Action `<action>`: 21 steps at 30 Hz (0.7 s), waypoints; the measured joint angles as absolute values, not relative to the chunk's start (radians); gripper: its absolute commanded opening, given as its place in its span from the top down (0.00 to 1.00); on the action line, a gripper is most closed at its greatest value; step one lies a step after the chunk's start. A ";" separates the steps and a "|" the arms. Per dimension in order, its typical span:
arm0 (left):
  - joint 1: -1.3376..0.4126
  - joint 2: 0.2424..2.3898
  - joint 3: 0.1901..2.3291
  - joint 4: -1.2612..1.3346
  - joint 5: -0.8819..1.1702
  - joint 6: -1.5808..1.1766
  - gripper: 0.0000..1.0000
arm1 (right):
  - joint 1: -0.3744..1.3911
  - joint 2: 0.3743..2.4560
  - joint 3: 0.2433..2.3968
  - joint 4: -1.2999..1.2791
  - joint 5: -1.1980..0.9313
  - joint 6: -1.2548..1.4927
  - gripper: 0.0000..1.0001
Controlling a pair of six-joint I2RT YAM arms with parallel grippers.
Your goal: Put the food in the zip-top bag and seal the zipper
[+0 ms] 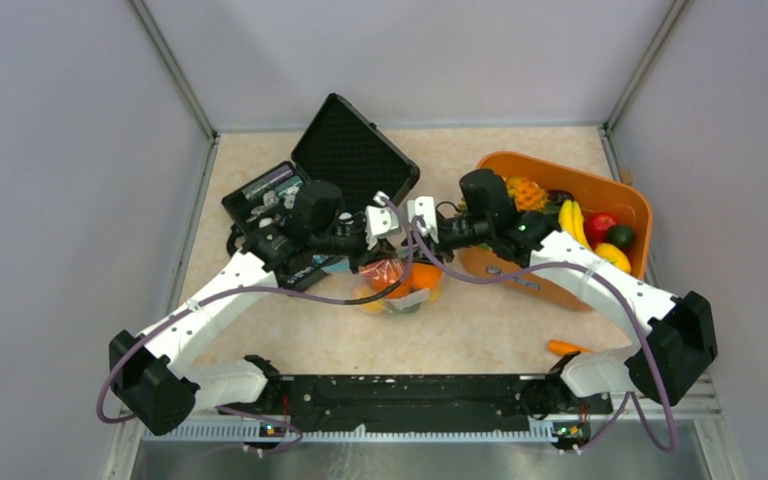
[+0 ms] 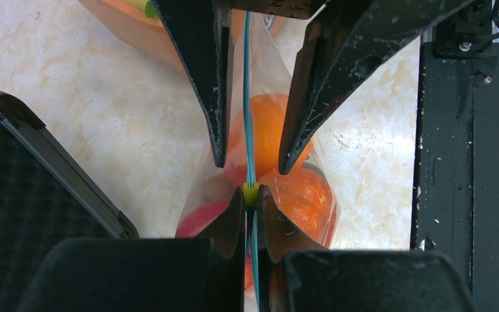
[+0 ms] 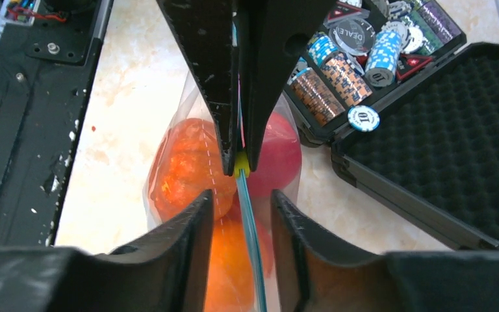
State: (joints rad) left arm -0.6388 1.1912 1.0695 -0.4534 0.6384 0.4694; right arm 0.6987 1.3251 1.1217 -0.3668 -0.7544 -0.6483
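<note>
The zip-top bag (image 1: 400, 292) hangs between my two grippers at the table's middle, holding food: orange fruits (image 2: 299, 195) and a red one (image 3: 279, 153). My left gripper (image 2: 251, 195) is shut on the teal zipper (image 2: 247, 97) at its small yellow-green slider (image 2: 251, 193). My right gripper (image 3: 242, 195) is open, with a finger on each side of the zipper (image 3: 250, 247) and not touching it. The two grippers face each other tip to tip; in the top view the left gripper (image 1: 385, 228) and the right gripper (image 1: 418, 218) almost touch.
An orange basket (image 1: 560, 172) at the right holds a banana (image 1: 572, 222), a red fruit (image 1: 600, 225) and other toy food. An open black case (image 1: 355, 150) with poker chips (image 3: 338, 68) lies at the back left. An orange stick (image 1: 568, 348) lies front right.
</note>
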 measured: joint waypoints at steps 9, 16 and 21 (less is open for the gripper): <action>-0.639 1.185 1.069 -0.443 0.638 0.466 1.00 | 0.699 1.325 1.092 -0.342 -0.749 -0.643 0.80; -0.639 1.185 1.069 -0.442 0.638 0.466 1.00 | 0.699 1.325 1.092 -0.327 -0.745 -0.625 1.00; -0.641 1.184 1.069 -0.445 0.611 0.467 1.00 | 0.698 1.325 1.092 -0.329 -0.730 -0.625 1.00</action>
State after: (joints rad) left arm -0.6407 1.1839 1.0695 -0.4450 0.6113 0.4671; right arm 0.6983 1.3247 1.0924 -0.3294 -0.7303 -0.6247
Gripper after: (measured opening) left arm 0.023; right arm 0.008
